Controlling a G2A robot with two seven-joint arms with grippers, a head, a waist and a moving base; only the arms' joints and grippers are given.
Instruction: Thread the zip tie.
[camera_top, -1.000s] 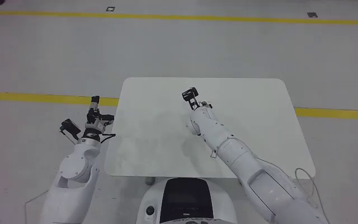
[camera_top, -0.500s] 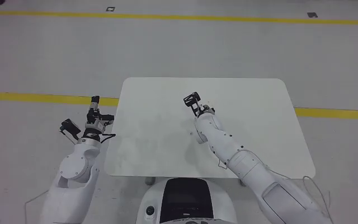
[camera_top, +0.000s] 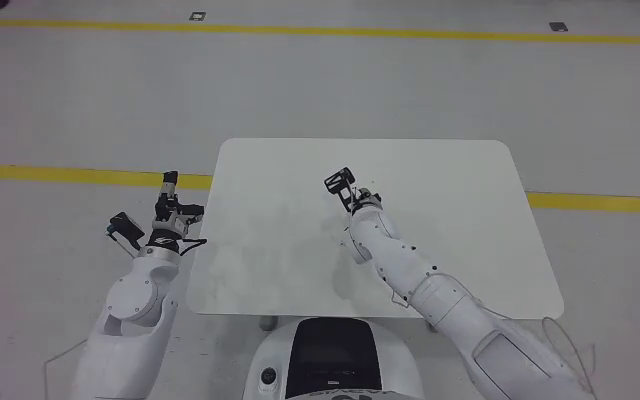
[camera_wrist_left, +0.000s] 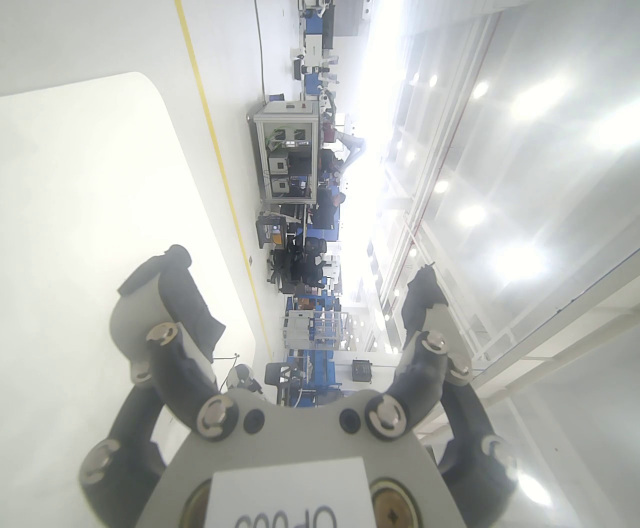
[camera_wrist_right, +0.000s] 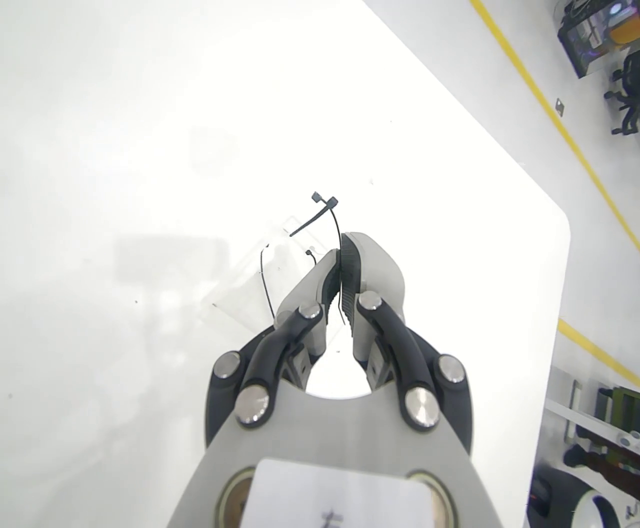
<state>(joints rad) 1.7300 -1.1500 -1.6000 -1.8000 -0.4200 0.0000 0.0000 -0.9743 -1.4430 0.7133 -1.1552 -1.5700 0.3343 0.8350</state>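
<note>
While the right jaws are pinched shut on the zip tie (camera_wrist_right: 325, 201), I log how it sits. The black strap runs up between the pads, and the small square head stands just past the tips. It is held above the middle of the surface (camera_top: 450, 220), a little toward the far side.

A thin strand slants down from the head. I cannot tell whether that is the tail already fed through.

Below it a clear plastic sleeve (camera_wrist_right: 240, 285) lies flat, with another thin black strand (camera_wrist_right: 266, 287) over it. I cannot tell whether this is the same tie or a second one.

The left arm (camera_top: 165, 215) is off the left edge of the surface, well apart from the tie. Its jaws are spread wide and hold nothing.

Handling, my judgement:
- The tie is almost weightless, so load is no concern.
- The strap looks like springy, slick nylon that bends freely, so any long free length will wander.
- It is not fragile, so a firm pinch is safe.

Where to hold, my judgement:
- Take the tail just short of its tip, leaving only a stub to steer.
- Take the head end close behind the head, on the flat of the strap, with the slot left uncovered.
</note>
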